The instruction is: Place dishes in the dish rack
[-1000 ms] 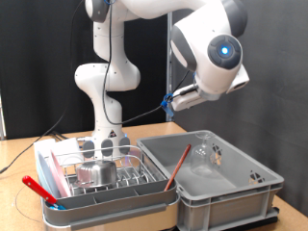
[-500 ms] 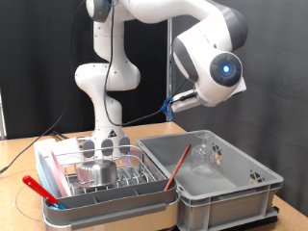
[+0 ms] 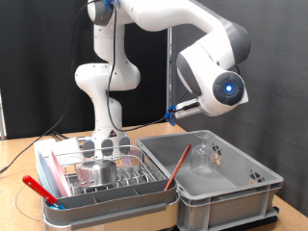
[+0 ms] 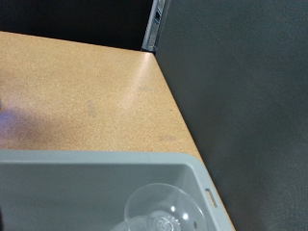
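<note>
Since the earlier frames, arm head is sinking clearly and shifting slightly toward 3 o'clock. Gripper not showing clearly in either view; its state cannot be told. Dish rack (image 3: 106, 178) is carrying steel cup (image 3: 96, 172). Clear glass (image 3: 203, 157) is lying in grey bin (image 3: 241, 197); red utensil is standing in dish rack's cutlery holder. Step judged: approaching glass; next move calls for descending over it.

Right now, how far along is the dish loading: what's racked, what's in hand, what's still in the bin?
Done: the steel cup, the pink plate and the red stick utensil sit in the dish rack. In hand: nothing visible; the arm hangs above the grey bin, and its pincer does not show clearly in either view. Left: the clear glass is still in the bin; the wrist view also shows the glass there.
</note>
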Robot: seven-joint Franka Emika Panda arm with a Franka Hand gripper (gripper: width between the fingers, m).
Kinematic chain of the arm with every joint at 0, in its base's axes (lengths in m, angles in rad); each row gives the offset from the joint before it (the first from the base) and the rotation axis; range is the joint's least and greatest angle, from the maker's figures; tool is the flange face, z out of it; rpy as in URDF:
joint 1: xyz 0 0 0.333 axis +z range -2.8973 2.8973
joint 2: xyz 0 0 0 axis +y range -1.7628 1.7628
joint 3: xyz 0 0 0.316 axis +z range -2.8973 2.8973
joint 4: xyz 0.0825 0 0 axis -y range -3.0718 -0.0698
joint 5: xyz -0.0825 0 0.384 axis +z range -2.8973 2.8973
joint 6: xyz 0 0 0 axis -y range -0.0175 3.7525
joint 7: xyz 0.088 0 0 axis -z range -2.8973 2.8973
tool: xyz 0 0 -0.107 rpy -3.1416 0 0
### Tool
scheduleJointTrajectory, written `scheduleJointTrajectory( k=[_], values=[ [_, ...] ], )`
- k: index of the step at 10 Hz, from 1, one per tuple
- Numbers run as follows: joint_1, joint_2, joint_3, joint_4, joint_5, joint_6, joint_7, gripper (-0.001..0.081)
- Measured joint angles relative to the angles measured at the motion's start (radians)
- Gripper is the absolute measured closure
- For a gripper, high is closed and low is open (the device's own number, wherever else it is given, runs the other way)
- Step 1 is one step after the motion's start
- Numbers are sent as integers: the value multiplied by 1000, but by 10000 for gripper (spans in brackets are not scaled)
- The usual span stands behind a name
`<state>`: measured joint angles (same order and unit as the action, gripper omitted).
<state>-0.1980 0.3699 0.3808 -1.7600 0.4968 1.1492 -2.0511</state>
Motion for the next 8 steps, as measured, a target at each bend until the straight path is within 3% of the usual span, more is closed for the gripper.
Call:
scheduleJointTrajectory(
  k=[3,5,8],
  values=[
    [4,9,11,1,-65,-43,-39,0],
    [28,50,25,1,-99,-72,-35,0],
    [64,118,27,-4,-117,-42,4,0]
  ],
)
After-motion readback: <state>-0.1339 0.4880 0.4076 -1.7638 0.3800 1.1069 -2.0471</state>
